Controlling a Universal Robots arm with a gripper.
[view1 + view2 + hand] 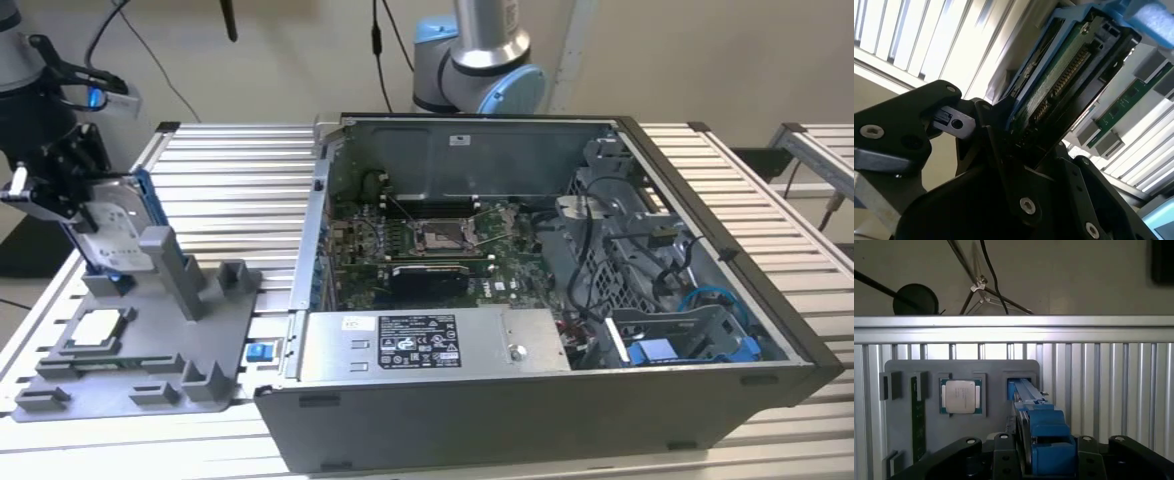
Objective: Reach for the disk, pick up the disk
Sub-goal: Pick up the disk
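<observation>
One claw [64, 195], clenched on the disk [118, 228], which stands on edge at one corner of the grey fixture [160, 355]. In both wrist views its blue bracket [1046, 437] sits pinched in the claw. Square silver chip [87, 328] lies flat in the fixture, near the disk. Open computer case [534, 420] is just beside the fixture on the table [240, 170].

Beige wall [694, 60], ribbed metal table [240, 180], dangling cables [150, 52]

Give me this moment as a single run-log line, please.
phase: grasp | tool: shut on disk | disk: upright, at grey fixture | lifted clear: cannot tell
</observation>
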